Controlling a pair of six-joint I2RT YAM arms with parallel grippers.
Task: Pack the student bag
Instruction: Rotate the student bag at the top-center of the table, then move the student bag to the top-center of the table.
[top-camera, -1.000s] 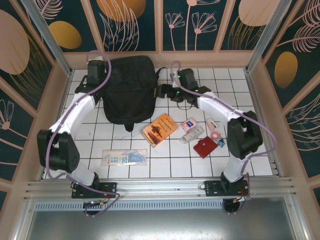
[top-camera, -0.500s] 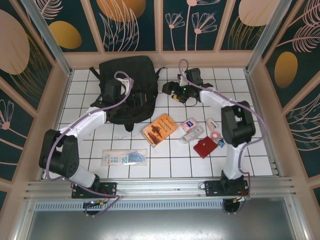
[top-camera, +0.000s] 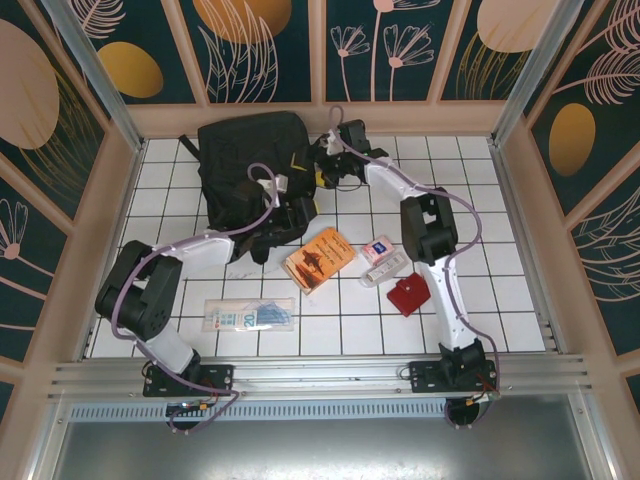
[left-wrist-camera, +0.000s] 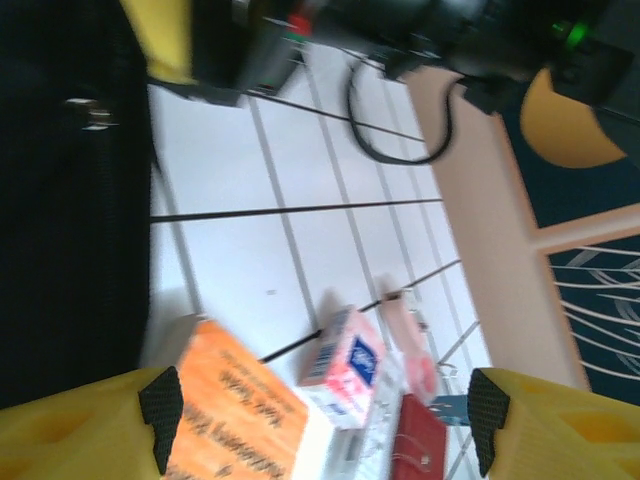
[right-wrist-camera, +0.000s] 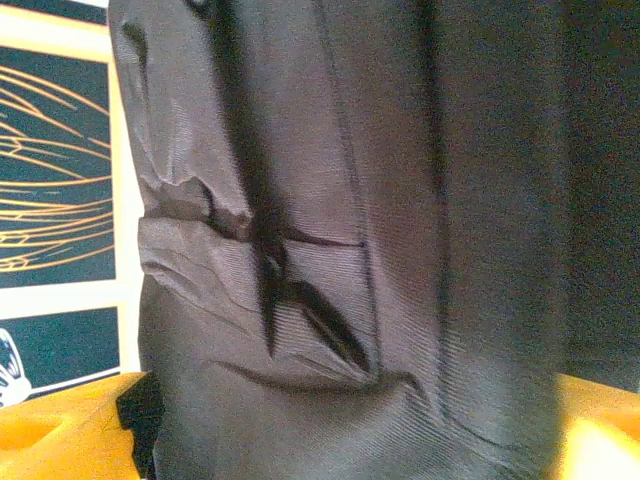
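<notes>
I see the left jaws gaping empty at 5 o'clock of the bag (top-camera: 240, 150), the right jaws wide open against its 3 o'clock side.

Top cam overhead facing down, L wrist low over table (left-wrist-camera: 230, 250), R wrist close on student bag (right-wrist-camera: 350, 250), top shares both

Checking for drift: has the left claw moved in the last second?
Yes. The left claw swung right across the student bag, ending nearer the orange booklet.

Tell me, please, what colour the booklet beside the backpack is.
Orange booklet, dark print; best in top external view.
</notes>
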